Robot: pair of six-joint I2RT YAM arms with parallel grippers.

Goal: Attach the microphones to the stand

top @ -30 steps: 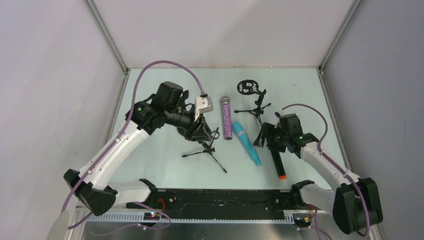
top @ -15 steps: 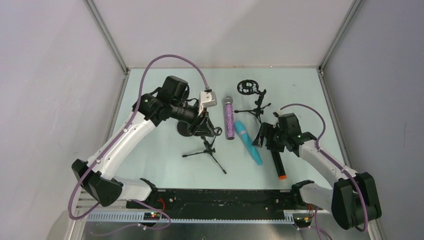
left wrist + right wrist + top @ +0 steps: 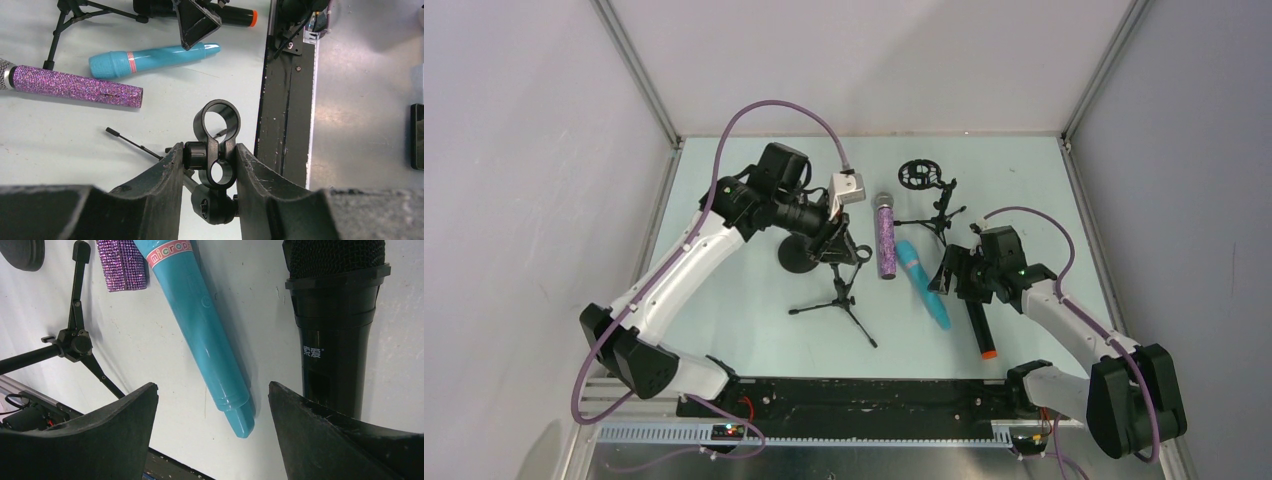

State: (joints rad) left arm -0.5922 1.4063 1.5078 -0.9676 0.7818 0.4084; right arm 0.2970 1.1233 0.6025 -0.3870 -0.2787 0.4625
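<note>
A small black tripod stand [image 3: 839, 300] stands mid-table. My left gripper [image 3: 842, 248] is shut on its black ring clip [image 3: 216, 145] at the top; the fingers press both sides of it. The purple glitter mic [image 3: 886, 240] lies flat just right of the stand, and the light blue mic [image 3: 921, 283] lies beside it. The black mic with the orange end [image 3: 979, 330] lies further right. My right gripper [image 3: 954, 272] is open and empty, low over the blue mic's tail [image 3: 235, 410], with the black mic [image 3: 332, 315] beside its right finger.
A second tripod stand with a round shock-mount ring [image 3: 929, 195] stands at the back, behind the mics. A black round disc [image 3: 796, 255] lies under my left wrist. The black rail [image 3: 854, 395] runs along the near edge.
My left gripper has moved right and a little back while on the stand's clip, uncovering the black disc. The purple mic has shifted slightly right. The right arm has barely moved.
</note>
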